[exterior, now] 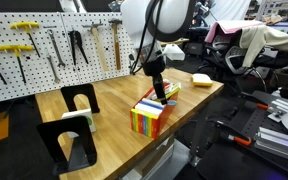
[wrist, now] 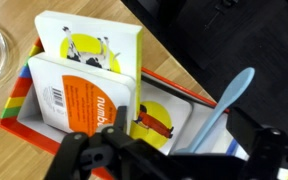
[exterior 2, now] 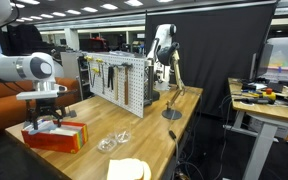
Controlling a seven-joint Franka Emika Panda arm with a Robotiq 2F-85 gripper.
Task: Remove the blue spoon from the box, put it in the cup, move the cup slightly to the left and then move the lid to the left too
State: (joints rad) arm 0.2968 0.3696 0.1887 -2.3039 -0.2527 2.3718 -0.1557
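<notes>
In an exterior view the gripper (exterior: 160,93) is right down over the box (exterior: 149,120), which sits by the front edge of the worktop (exterior: 109,95), close to a corner. From here the spoon can just be picked out but not how the jaws stand. One yellow pad (exterior: 201,79) lies off at the far corner. In an exterior view from the opposite end, the gripper (exterior 2: 47,118) is low on that single box (exterior 2: 56,138) at the near corner. Clear glassware (exterior 2: 114,141) sits just along the worktop from it, probably the cup and lid, but too small to tell apart. Now the wrist view, and here's the story: one blue spoon (wrist: 224,105), only one, leans in the end of the box nearest the worktop's edge. Its bowl is up and away from the gripper (wrist: 174,165), and the handle slants steeply down toward it. The jaws are apart with nothing clamped, and the handle's lower end drops in between them, nearer one finger than the other. Two small board books (wrist: 89,70) lie tilted, covers up, beside the spoon, and one flat book (wrist: 159,120) lies on the box floor. To my eye the pick calls for a small sideways shift so the jaws close squarely across that slanted handle.
</notes>
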